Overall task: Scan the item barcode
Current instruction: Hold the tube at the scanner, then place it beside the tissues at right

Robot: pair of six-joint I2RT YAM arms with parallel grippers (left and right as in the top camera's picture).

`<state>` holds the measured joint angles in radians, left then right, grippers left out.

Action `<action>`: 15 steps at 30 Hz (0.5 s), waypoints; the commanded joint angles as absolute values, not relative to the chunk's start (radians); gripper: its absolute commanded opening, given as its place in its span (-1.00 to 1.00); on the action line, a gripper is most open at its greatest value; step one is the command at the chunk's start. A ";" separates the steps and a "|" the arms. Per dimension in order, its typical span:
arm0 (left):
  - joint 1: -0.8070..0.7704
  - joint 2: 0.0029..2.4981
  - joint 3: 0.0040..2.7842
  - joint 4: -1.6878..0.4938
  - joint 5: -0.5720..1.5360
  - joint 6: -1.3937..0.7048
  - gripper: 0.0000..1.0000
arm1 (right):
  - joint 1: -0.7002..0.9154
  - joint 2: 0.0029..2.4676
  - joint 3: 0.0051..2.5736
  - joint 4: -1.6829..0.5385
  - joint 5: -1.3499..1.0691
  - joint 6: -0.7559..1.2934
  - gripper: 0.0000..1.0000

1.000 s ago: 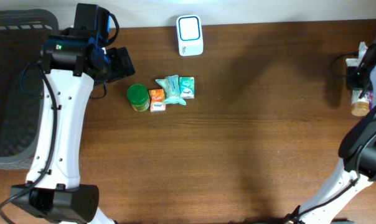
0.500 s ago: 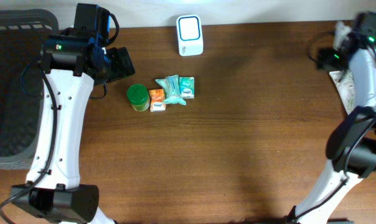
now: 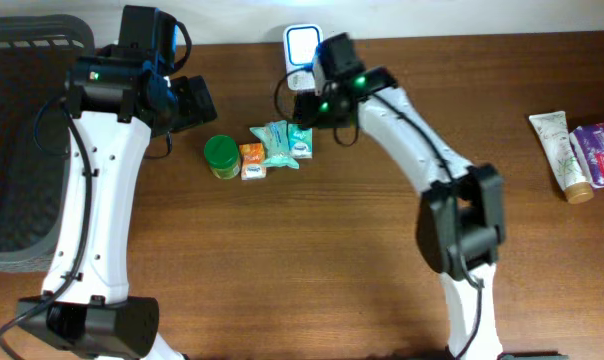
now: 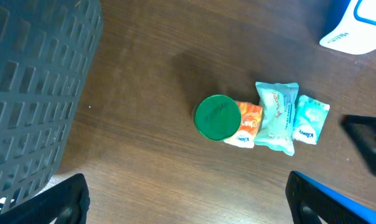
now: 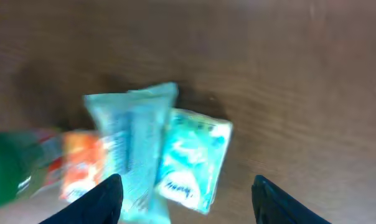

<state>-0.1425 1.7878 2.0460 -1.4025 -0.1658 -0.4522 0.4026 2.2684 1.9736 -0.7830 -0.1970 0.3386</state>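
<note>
While right claw hangs spread | teal packet beneath | left claw spread

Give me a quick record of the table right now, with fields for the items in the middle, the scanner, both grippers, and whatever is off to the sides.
middle row: green-lidded jar, orange packet, larger teal pack, smaller teal pack, side by side
scanner: white scanner, behind the row
left gripper: open, empty, above the jar's basket side
right gripper: open, empty, over the two teal packs
right side: white tube and purple packet
left side: dark mesh basket
</note>
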 commanded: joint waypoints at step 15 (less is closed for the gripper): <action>-0.136 1.774 2.055 -1.401 -0.173 -0.439 0.98 | 0.413 2.440 1.972 -0.797 -0.279 0.592 -0.92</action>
<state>-0.1425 1.7878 2.0460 -1.4025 -0.1658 -0.4522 0.4080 2.4138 1.9766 -0.7746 -0.2546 0.5842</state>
